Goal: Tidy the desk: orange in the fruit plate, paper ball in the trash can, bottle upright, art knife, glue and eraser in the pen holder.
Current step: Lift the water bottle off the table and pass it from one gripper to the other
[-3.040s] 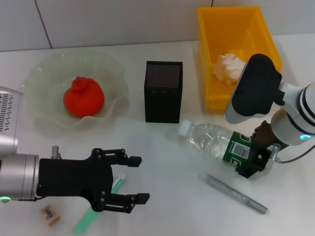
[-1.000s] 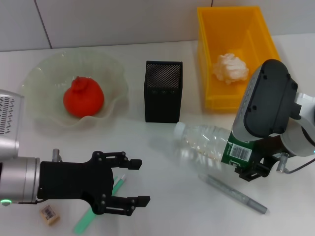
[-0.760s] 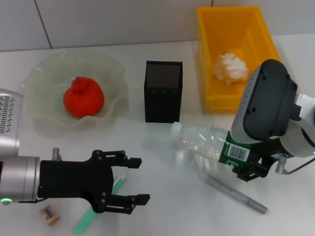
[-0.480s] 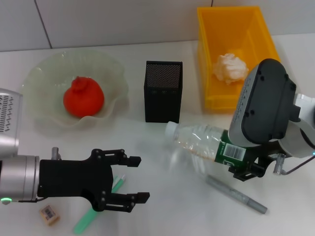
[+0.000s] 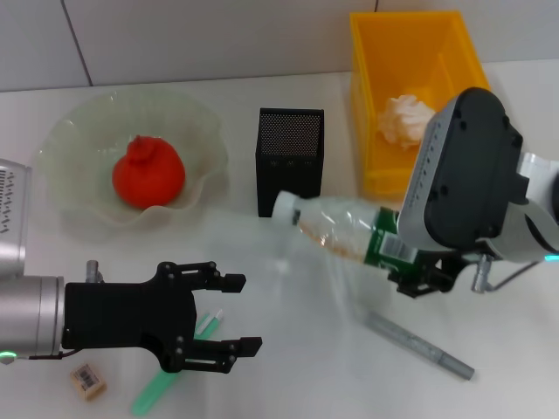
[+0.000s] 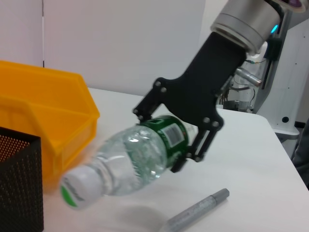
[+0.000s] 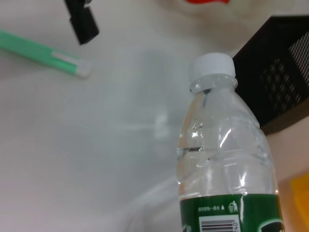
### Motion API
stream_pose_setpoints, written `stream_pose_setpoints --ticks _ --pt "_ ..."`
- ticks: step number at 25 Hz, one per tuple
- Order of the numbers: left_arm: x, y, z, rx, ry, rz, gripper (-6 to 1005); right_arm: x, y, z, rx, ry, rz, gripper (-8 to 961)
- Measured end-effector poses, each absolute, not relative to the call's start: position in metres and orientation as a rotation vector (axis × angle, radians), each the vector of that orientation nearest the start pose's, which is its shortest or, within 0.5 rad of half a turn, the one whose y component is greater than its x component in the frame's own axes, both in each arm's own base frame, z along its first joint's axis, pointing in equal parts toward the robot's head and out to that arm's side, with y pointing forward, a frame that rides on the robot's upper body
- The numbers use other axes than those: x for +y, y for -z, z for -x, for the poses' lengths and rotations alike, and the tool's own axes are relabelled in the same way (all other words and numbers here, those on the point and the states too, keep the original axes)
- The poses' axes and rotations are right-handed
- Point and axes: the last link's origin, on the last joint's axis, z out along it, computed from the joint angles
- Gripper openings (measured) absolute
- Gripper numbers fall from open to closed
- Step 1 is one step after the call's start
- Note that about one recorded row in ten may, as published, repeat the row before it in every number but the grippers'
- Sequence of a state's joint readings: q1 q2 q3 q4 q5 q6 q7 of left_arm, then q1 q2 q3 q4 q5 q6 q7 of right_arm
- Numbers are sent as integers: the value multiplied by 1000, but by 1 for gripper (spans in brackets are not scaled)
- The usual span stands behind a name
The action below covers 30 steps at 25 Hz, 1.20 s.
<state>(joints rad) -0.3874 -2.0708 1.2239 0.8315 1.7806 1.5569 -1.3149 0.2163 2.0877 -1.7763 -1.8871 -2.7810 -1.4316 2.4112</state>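
My right gripper (image 5: 417, 278) is clenched around the bottle (image 5: 336, 234) at its green label, and the bottle hangs clear of the table (image 5: 288, 349) — tilted, its white cap pointing left and slightly up, close to the near right corner of the pen holder (image 5: 290, 162). From my left wrist camera I can see the black fingers (image 6: 203, 140) pinching the labelled end of the bottle (image 6: 128, 162) from both sides, with the cap end lower than the label end. My left gripper (image 5: 229, 312) hovers over the near left part of the table with its fingers spread wide, grasping nothing; a green stick (image 5: 166, 375) lies on the table just under and beside those fingers. The eraser (image 5: 88, 380) sits on the table at the near left, close to the green stick. A grey pen-like tool (image 5: 419, 346) lies flat on the table near my right gripper, on its near side. The orange (image 5: 147, 173) rests inside the fruit plate (image 5: 70, 140) at the far left. The paper ball (image 5: 406, 119) lies in the trash can (image 5: 384, 52) at the far right — partly hidden behind my right arm.
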Motion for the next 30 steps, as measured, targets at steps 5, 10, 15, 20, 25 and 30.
stream_pose_setpoints --ticks 5,10,15,20,25,30 --pt "288 37 237 -263 601 3029 798 301 2 -160 164 490 2509 762" --pt "288 37 236 -268 604 3028 798 307 8 -149 75 387 2521 762" --pt "286 35 239 -287 612 3019 798 309 10 -141 9 324 2528 762" --pt "285 36 240 -286 616 3013 798 312 7 -130 -27 208 2507 762" --pt "286 35 239 -280 618 3012 798 319 -1 -117 -81 87 2438 762" --pt "288 35 239 -279 611 3003 798 330 -12 -104 -133 -25 2336 761"
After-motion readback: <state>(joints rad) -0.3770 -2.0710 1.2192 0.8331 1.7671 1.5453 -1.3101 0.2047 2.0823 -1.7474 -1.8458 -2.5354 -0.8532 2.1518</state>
